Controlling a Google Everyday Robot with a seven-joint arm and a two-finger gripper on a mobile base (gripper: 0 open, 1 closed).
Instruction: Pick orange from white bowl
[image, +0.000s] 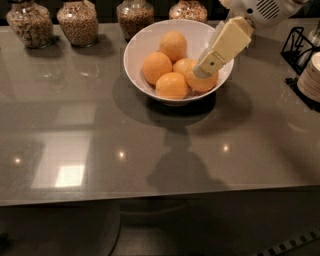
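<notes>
The white bowl (140, 50) stands on the grey table towards the back, right of centre. It holds five oranges packed together. The one on the right (206, 82) is partly covered by my gripper; the others lie at the back (173, 45), left (156, 67), front (171, 85) and middle (183, 65). My cream-coloured gripper (202, 70) reaches down from the upper right over the bowl, its tip well above the right orange.
Four glass jars of grains and nuts (77, 22) line the table's back edge, the nearest ones (135, 17) just behind the bowl. A black wire rack (299, 45) and a stack of plates (311, 75) stand at the right. The table's front edge (160, 195) runs across below.
</notes>
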